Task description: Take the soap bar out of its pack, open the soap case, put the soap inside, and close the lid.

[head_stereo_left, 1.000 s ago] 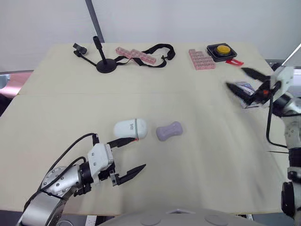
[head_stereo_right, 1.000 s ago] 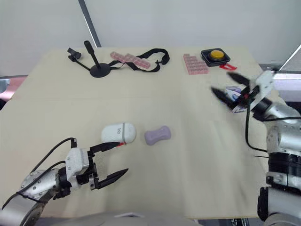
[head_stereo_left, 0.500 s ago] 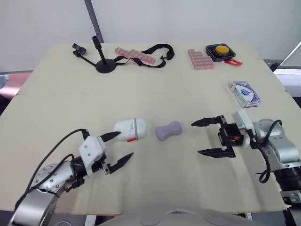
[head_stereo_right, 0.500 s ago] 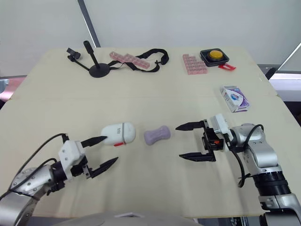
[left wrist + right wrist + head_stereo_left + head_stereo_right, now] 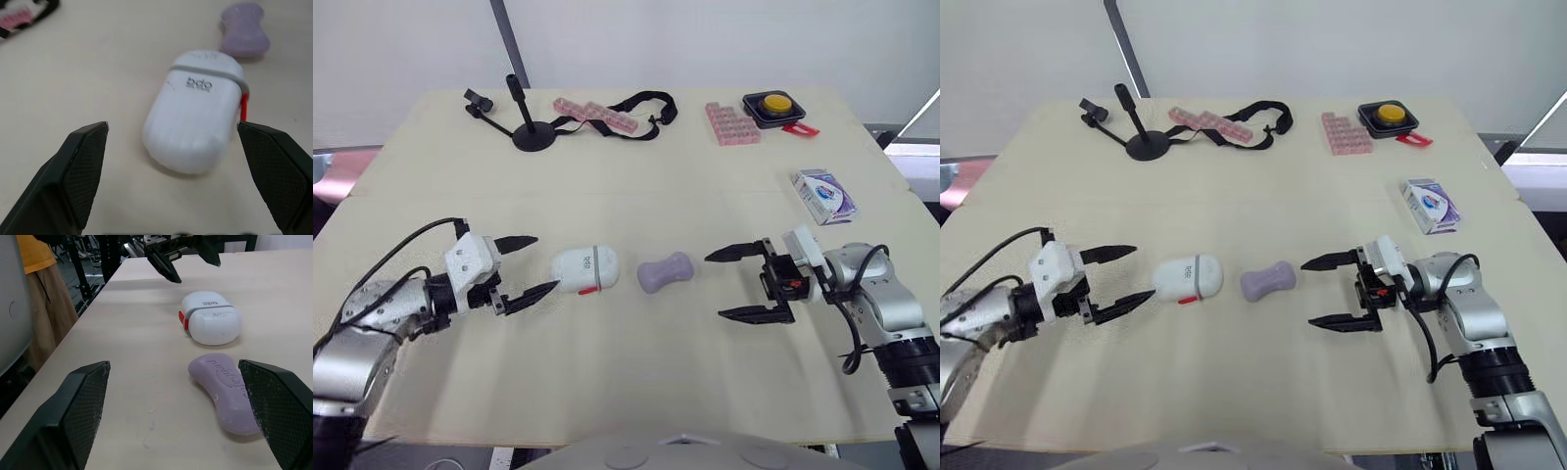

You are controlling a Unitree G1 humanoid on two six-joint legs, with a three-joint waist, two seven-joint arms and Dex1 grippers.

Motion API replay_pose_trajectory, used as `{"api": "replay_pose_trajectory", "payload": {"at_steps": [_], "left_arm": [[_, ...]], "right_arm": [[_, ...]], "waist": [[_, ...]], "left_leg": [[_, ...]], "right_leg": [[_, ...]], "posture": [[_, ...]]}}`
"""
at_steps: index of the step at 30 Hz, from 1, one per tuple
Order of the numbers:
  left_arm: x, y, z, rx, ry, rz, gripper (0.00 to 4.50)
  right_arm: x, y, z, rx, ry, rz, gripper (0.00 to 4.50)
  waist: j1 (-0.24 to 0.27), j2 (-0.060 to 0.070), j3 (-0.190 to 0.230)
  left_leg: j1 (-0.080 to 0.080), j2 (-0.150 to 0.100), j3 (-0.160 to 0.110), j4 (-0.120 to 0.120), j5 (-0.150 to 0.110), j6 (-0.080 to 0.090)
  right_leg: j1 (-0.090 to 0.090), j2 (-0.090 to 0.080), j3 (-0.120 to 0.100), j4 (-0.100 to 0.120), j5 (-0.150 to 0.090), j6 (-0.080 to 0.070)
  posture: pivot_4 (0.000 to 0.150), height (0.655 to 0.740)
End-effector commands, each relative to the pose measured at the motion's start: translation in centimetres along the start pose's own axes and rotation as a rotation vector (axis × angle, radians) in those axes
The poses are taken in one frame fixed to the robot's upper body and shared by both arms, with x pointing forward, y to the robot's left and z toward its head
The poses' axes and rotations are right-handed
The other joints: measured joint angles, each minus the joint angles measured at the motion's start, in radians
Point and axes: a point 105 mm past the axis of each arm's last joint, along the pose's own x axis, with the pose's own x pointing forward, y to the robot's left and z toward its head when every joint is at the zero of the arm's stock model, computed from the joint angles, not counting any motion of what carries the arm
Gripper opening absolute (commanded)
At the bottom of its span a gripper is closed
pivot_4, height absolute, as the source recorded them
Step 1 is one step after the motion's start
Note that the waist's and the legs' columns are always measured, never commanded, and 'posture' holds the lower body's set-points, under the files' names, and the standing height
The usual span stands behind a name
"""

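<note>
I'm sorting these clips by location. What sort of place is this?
Probably a robotics lab or test room, not a home: a plain work table holds unrelated test items such as a yellow push button and a small black stand, and metal racks stand beyond the table's edge.

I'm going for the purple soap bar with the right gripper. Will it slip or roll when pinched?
The soap bar lies flat on the table, so it probably won't roll. Its smooth, rounded shape suggests it could squirt out of a pinch; the narrow waist looks the safest place to grip. It looks solid and stiff, likely dense for its size. The right gripper is open, facing it.
</note>
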Motion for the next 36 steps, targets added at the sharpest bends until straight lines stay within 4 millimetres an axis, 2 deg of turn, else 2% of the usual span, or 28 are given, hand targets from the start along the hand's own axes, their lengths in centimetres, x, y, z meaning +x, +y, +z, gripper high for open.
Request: {"api": "replay_pose_trajectory", "payload": {"at_steps": [1, 8, 17, 24, 36], "left_arm": [[0.4, 0.4, -0.1, 0.022, 0.031, -0.097, 4.5], [2.2, 1.6, -0.2, 0.094, 0.054, -0.198, 4.5], [4.3, 0.5, -0.4, 0.133, 0.028, -0.27, 4.5], [4.9, -0.3, -0.7, 0.16, 0.022, -0.297, 4.5], [5.7, -0.3, -0.7, 0.114, -0.005, -0.231, 4.5]], "right_arm": [[0.3, 0.0, 0.6, -0.033, -0.008, 0.001, 4.48], [0.2, 0.0, 0.6, -0.035, 0.003, -0.027, 4.48], [0.0, 0.1, 0.5, -0.025, 0.016, -0.056, 4.48], [0.0, 0.0, 0.6, -0.026, 0.021, -0.063, 4.48], [0.3, -0.3, 0.7, -0.023, 0.019, -0.061, 4.48]], "waist": [[0.002, 0.0, 0.0], [0.005, 0.0, 0.0], [0.013, 0.0, 0.0], [0.025, 0.0, 0.0], [0.031, 0.0, 0.0]], "left_leg": [[-0.001, 0.0, 0.0, 0.0, 0.0, 0.0], [-0.006, 0.0, 0.0, 0.004, 0.0, 0.0], [-0.013, 0.0, -0.001, 0.005, 0.0, 0.0], [-0.012, 0.0, -0.003, 0.008, 0.0, 0.0], [-0.014, 0.0, -0.003, 0.01, 0.0, 0.0]], "right_leg": [[-0.001, 0.0, 0.0, 0.001, 0.0, 0.0], [-0.006, 0.0, 0.0, 0.006, 0.0, 0.0], [-0.006, 0.0, -0.002, 0.007, 0.0, 0.0], [-0.008, 0.0, -0.003, 0.009, 0.0, 0.0], [-0.009, 0.0, -0.003, 0.01, 0.0, 0.0]], "posture": [[0.15, 0.7143], [0.15, 0.7143], [0.15, 0.7143], [0.15, 0.7143], [0.15, 0.7143]]}}
